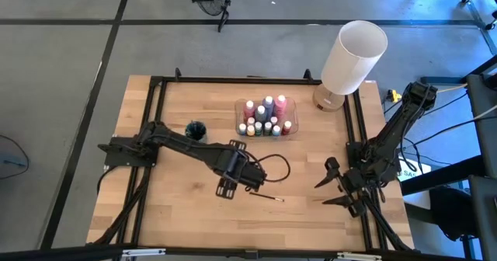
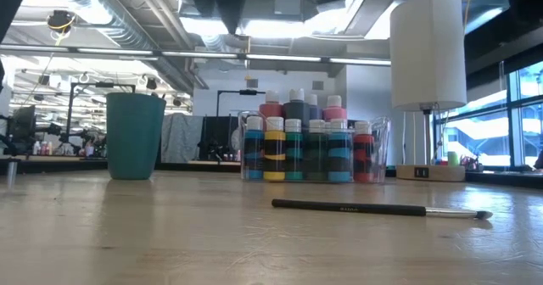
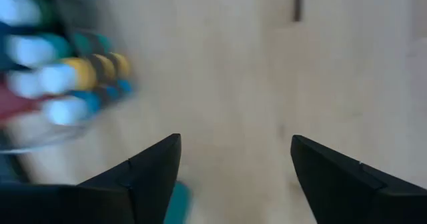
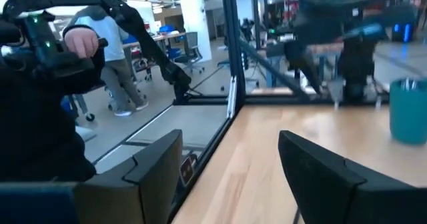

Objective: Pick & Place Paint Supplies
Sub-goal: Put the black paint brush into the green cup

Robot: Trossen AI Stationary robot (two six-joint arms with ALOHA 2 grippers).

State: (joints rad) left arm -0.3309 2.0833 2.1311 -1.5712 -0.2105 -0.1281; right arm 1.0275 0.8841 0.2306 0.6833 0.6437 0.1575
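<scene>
Hovering my left hand (image 1: 231, 185) spread above the brush (image 1: 268, 196) lying loose on the bench (image 1: 178, 214), I start closing that hand empty, bottles (image 1: 264, 118) already boxed, right hand (image 1: 335, 189) spread and parked aside.

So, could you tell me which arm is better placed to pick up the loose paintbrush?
Probably the left. The left gripper, open, hangs just beside the paintbrush, while the right gripper waits near the table's right edge.
</scene>
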